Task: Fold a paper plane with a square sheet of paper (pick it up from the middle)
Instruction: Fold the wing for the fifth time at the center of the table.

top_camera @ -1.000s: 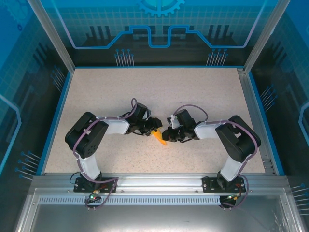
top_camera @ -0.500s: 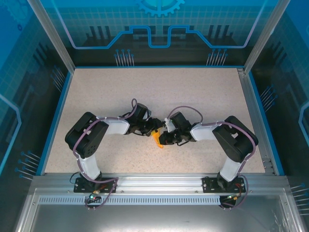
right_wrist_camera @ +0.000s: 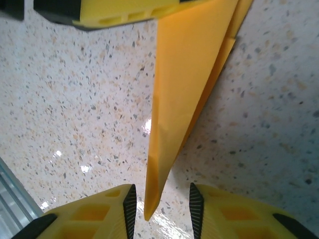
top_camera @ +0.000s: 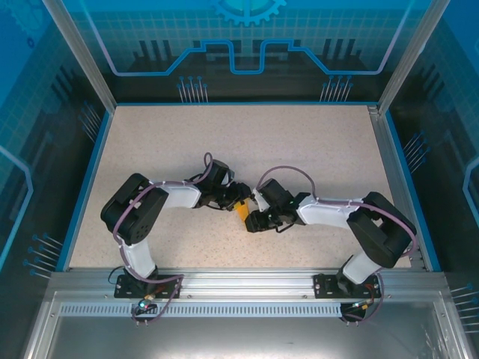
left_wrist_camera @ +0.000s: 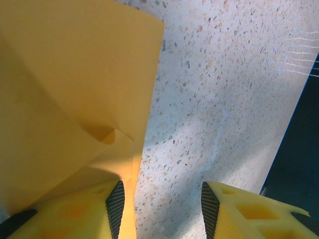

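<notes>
The orange-yellow paper plane [top_camera: 242,209], a slim folded dart, lies on the table between my two grippers. In the right wrist view its pointed tip [right_wrist_camera: 152,199] reaches into the gap of my right gripper [right_wrist_camera: 160,204], which is open, and neither pad touches it. My right gripper [top_camera: 254,218] sits at the dart's near end. In the left wrist view the wide folded end of the paper [left_wrist_camera: 65,84] covers the left side and lies against one finger [left_wrist_camera: 115,206] of my left gripper [left_wrist_camera: 162,204]. That gripper's jaws stand open with bare table between them. From above, the left gripper [top_camera: 233,196] is at the dart's far end.
The speckled table [top_camera: 247,142] is bounded by a blue rim [top_camera: 84,179] and a metal frame. Both arms bend inward and meet at the table's centre. A finger of the left gripper [right_wrist_camera: 124,12] shows at the top of the right wrist view.
My right gripper's jaws have opened. That gripper has shifted toward the near edge, along the dart. The left gripper has stayed put.
</notes>
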Robot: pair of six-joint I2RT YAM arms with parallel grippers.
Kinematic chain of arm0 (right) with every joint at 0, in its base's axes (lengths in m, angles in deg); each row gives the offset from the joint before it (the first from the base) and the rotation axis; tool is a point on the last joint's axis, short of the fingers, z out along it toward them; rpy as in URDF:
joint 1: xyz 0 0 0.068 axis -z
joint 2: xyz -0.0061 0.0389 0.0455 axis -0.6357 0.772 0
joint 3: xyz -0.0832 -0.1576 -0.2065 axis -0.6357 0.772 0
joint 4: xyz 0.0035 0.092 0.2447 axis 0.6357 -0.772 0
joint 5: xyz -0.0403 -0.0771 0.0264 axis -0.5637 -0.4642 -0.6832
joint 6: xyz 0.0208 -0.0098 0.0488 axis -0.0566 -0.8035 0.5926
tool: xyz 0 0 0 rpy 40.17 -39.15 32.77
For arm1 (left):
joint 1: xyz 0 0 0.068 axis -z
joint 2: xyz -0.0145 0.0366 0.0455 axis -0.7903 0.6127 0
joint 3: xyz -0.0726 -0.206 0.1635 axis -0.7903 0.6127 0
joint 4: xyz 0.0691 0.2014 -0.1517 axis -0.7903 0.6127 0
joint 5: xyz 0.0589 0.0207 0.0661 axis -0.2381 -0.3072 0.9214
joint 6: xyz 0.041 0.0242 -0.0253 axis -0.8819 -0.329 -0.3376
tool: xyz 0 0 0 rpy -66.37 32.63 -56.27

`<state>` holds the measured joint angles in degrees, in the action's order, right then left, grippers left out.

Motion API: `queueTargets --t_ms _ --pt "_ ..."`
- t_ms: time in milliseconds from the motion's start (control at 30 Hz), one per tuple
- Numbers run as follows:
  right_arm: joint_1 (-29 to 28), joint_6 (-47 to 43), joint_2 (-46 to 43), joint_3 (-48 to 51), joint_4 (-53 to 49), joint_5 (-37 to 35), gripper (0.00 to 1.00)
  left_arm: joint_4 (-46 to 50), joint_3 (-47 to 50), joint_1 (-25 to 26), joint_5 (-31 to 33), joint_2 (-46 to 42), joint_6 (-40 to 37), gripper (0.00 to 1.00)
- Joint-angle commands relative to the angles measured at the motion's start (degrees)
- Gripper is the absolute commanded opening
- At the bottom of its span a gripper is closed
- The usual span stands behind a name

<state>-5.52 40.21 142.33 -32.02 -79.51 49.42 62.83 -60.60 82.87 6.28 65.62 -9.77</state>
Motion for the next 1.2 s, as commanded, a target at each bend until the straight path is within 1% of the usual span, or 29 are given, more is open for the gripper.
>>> queueTargets --t_ms 0,100,267,333,400,433,467,500,600,700,967,1100,1167 --pt "-1.4 0.5 -0.3 -1.4 -2.9 -3.1 0.34 5.7 0.7 0.1 1.6 0.9 1.0 0.49" --pt "-2.7 0.7 0.3 -1.6 -1.9 -3.6 0.33 5.8 0.5 0.1 1.4 1.1 1.0 0.49" --pt "-3.8 -0.2 1.9 -2.8 -1.6 -5.0 0.34 6.1 0.2 0.1 1.2 1.3 0.8 0.49" --pt "-4.3 -0.6 2.5 -3.9 -3.3 -7.4 0.33 6.1 0.3 0.0 1.3 1.3 0.9 0.49" --pt "-4.7 -1.4 3.0 -4.4 -4.3 -8.7 0.28 6.1 0.3 0.1 1.4 1.2 1.1 0.49" --pt "-4.9 -1.6 3.2 -4.8 -4.9 -9.5 0.24 6.1 0.3 0.1 1.4 1.2 1.1 0.49" --pt "-5.0 -1.9 3.2 -4.9 -5.1 -9.6 0.17 6.1 0.3 0.1 1.3 1.2 1.1 0.49" --pt "-5.1 -2.5 3.3 -4.8 -5.3 -9.6 0.15 6.2 0.2 0.1 1.4 1.2 1.1 0.49" --pt "-6.0 -4.6 3.4 -5.0 -7.3 -11.3 0.15 6.4 0.0 0.0 1.4 1.2 1.0 0.49" --pt "-7.3 -8.3 3.0 -4.7 -9.8 -14.3 0.11 6.8 -0.2 0.1 1.4 1.2 0.9 0.49" --pt "-9.1 -17.9 0.3 -3.1 -10.4 -18.5 0.09 5.1 0.7 0.1 1.1 1.3 2.4 0.49" --pt "-10.3 -17.9 0.4 -2.0 -9.2 -17.0 0.09 3.7 1.3 0.0 1.1 1.6 3.8 0.49" --pt "-11.2 -16.6 0.3 -0.7 -6.9 -15.8 0.11 3.1 1.6 0.0 1.1 1.6 4.4 0.49"
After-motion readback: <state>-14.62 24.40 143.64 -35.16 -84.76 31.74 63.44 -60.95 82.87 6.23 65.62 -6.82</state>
